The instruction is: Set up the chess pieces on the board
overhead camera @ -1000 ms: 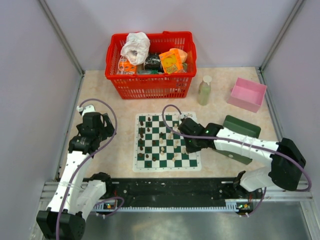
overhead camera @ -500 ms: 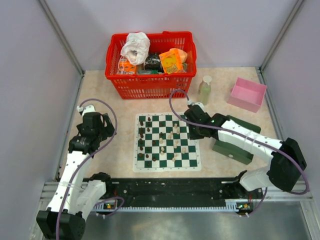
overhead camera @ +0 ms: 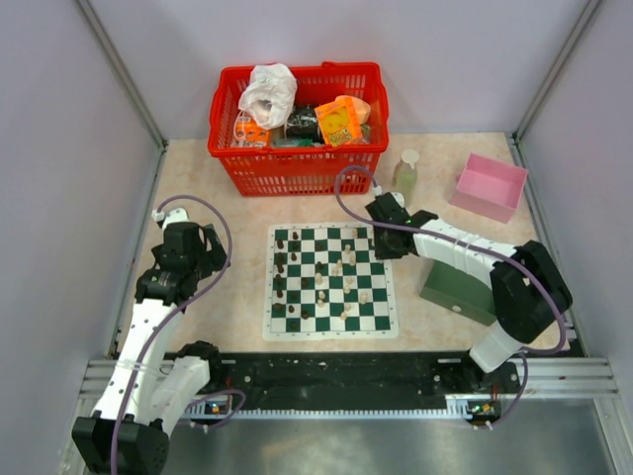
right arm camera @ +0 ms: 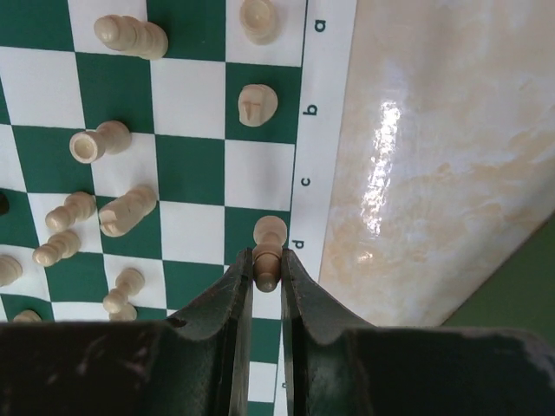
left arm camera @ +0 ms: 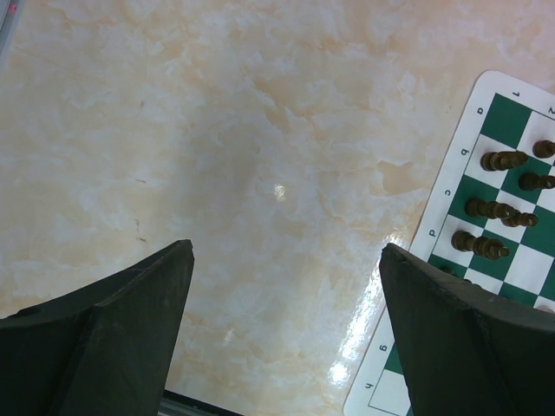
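The green and white board (overhead camera: 326, 307) lies in the middle of the table. Dark brown pieces (overhead camera: 281, 267) stand along its left side, cream pieces (overhead camera: 348, 259) are scattered on its right half. My right gripper (overhead camera: 384, 236) hangs over the board's far right edge, shut on a cream pawn (right arm camera: 268, 251) above the square by letter d. Other cream pieces (right arm camera: 130, 35) stand on the board (right arm camera: 191, 87) in the right wrist view. My left gripper (overhead camera: 203, 247) is open and empty over bare table left of the board (left arm camera: 494, 121); dark pieces (left arm camera: 501, 160) show there.
A red basket (overhead camera: 297, 170) of groceries stands at the back. A pale green bottle (overhead camera: 404, 178) and a pink tray (overhead camera: 487, 186) stand at the back right. A plain dark green box (overhead camera: 460, 287) lies right of the board, under my right arm.
My right gripper has moved from the board's middle right toward its far right edge, and the arm has swung back. The left arm has not moved.
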`<action>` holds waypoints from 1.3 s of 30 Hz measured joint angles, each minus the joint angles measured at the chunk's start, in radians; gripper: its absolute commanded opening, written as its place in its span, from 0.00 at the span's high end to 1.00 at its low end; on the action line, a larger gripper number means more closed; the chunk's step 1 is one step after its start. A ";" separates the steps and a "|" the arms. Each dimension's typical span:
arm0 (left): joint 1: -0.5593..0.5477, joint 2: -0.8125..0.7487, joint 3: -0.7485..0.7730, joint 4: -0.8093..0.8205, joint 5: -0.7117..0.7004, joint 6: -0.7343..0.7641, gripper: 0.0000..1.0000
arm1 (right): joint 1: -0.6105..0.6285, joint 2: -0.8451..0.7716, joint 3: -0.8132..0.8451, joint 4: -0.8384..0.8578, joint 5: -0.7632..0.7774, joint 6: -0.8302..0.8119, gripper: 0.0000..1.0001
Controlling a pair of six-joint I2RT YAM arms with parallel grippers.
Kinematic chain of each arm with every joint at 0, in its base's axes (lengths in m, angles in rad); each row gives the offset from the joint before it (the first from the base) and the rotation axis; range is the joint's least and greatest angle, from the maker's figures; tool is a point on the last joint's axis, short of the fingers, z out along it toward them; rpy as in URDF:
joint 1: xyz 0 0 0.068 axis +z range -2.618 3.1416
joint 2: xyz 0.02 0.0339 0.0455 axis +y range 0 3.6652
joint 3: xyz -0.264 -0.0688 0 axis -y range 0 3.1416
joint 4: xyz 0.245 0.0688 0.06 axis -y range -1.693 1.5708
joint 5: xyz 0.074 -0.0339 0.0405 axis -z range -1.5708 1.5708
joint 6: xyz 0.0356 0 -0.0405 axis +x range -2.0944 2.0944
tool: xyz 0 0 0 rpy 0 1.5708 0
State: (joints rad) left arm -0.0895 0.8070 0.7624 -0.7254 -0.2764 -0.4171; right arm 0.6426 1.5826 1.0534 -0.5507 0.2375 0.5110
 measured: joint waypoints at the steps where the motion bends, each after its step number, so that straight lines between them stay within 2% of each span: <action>1: 0.000 0.000 0.000 0.000 0.000 0.000 0.07 | -0.004 0.013 0.005 0.013 -0.004 -0.003 0.86; 11: 0.000 0.000 0.000 0.000 0.000 0.000 0.07 | -0.005 0.116 0.048 0.085 -0.009 -0.025 0.85; 39: 0.000 0.000 0.000 0.000 0.000 0.000 0.07 | -0.016 0.130 0.082 0.078 -0.003 -0.065 0.84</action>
State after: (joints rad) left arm -0.0895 0.8066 0.7624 -0.7250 -0.2768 -0.4171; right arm 0.6270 1.7130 1.1351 -0.4725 0.2344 0.4458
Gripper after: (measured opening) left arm 0.932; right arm 0.161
